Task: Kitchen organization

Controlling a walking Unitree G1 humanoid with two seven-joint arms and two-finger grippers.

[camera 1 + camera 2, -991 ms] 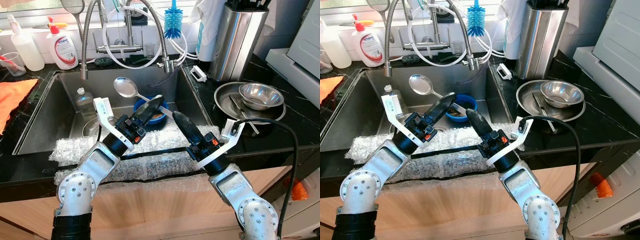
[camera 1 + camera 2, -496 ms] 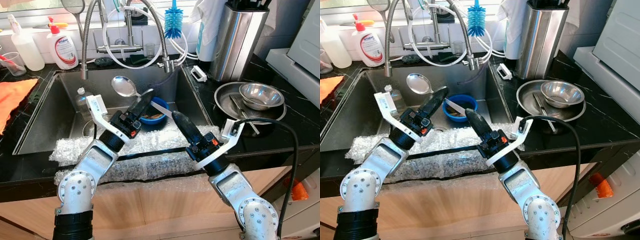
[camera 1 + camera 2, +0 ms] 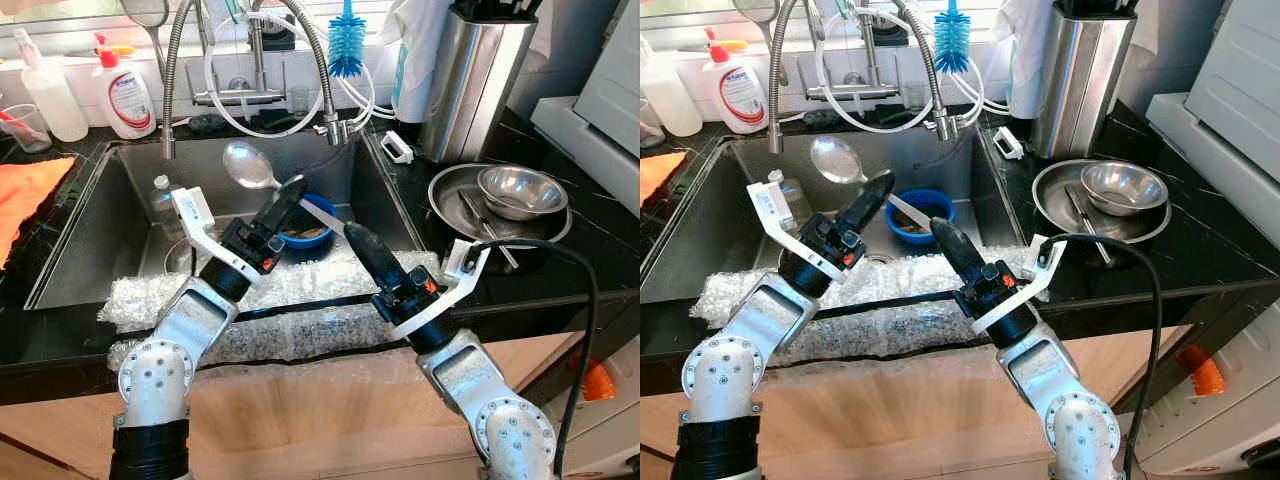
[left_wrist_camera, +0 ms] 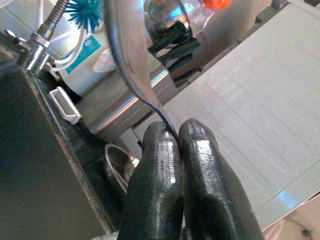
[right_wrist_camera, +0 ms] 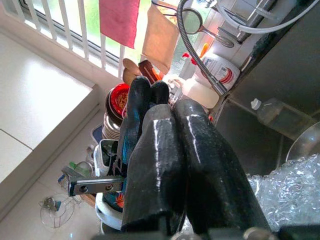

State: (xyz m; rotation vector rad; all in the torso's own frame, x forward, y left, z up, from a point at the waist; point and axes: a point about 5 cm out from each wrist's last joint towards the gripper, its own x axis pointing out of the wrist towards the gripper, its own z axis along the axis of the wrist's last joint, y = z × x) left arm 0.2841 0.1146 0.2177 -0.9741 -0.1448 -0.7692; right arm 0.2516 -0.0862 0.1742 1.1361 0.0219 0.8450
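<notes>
A large metal spoon (image 3: 246, 165) hangs over the sink (image 3: 110, 220), its bowl up toward the tap. My left gripper (image 3: 291, 190) is shut on the spoon's handle, and the left wrist view shows the thin handle (image 4: 150, 95) pinched between the black fingers (image 4: 200, 150). The handle's far end (image 3: 322, 212) runs down to just beside the tip of my right gripper (image 3: 350, 234), which is shut with nothing seen between its fingers (image 5: 200, 145). Below both grippers a blue bowl (image 3: 308, 230) sits in the sink.
Bubble wrap (image 3: 300, 295) covers the sink's front edge. A plastic bottle (image 3: 165, 195) stands in the sink. On the right counter are a steel tray (image 3: 450, 195) holding a steel bowl (image 3: 522, 190) and a tall steel holder (image 3: 470, 80). The tap (image 3: 260, 60), soap bottles (image 3: 127, 95) and orange cloth (image 3: 30, 190) are behind and left.
My left gripper has lifted the spoon a little up and back toward the tap and turned its wrist. The right gripper has barely moved.
</notes>
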